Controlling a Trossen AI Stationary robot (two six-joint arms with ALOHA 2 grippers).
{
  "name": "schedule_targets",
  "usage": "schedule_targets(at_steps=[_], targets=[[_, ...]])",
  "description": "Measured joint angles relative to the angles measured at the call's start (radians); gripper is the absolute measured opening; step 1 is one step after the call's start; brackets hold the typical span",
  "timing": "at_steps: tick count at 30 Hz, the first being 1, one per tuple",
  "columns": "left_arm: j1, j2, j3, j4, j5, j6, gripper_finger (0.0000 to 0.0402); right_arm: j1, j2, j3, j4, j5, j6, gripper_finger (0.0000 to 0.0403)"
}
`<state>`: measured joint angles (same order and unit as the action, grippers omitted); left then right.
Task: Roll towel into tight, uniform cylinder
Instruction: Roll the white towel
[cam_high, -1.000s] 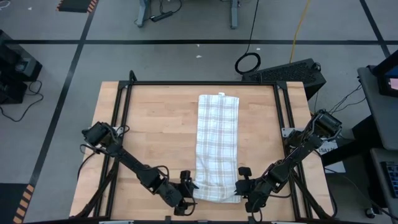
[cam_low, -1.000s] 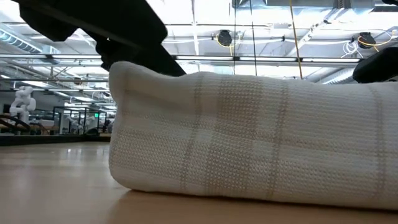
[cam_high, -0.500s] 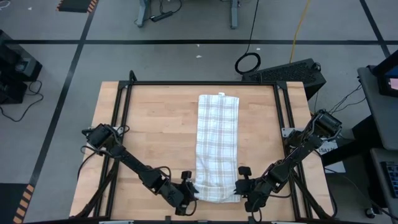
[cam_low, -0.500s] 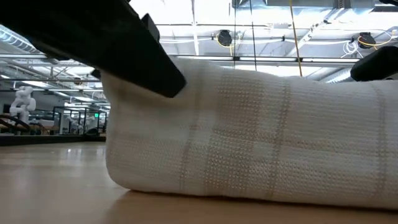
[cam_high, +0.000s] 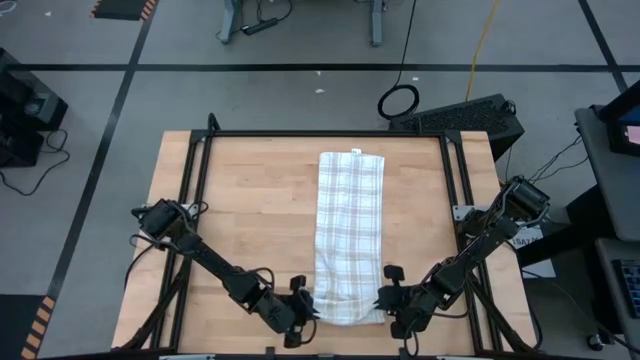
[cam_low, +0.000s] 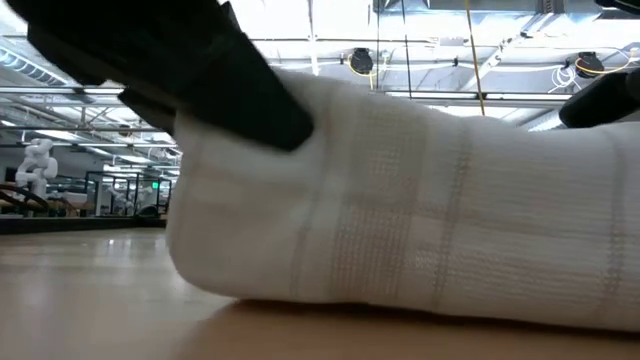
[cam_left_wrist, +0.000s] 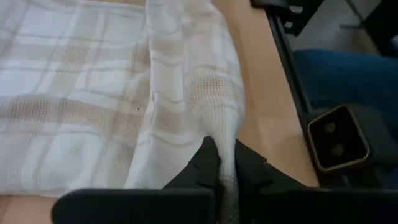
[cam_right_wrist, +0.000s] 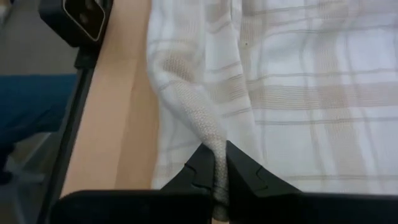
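The left gripper (cam_high: 306, 306) sits at the near left corner of the thin white cloth towel with a faint beige checked grid (cam_high: 350, 232), its dark fingers (cam_left_wrist: 205, 169) pinched together on a bunched fold of the fabric. From that gripper the towel stretches away as a long strip across the pale wooden table (cam_high: 250, 210), with its near end lifted into a rounded hump between the two grippers. The right gripper (cam_high: 384, 302) is clamped on the opposite near corner, fingers (cam_right_wrist: 200, 163) squeezing a twisted ridge of cloth.
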<state>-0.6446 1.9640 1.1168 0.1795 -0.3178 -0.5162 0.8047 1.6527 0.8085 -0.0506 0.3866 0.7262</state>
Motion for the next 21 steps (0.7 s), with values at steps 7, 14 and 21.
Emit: schedule_targets(at_steps=[7,14,21], targets=[[-0.014,0.000,0.000,0.005,-0.004,-0.095,0.0016,0.002,0.000,0.000,0.003,-0.091,0.153,0.0008],[-0.034,0.000,0.000,0.078,-0.011,-0.109,0.0017,0.040,0.000,0.000,0.070,-0.106,0.179,0.0009],[-0.057,-0.001,0.000,0.036,-0.103,-0.217,0.0017,0.074,0.002,0.000,0.079,-0.092,0.177,0.0009]])
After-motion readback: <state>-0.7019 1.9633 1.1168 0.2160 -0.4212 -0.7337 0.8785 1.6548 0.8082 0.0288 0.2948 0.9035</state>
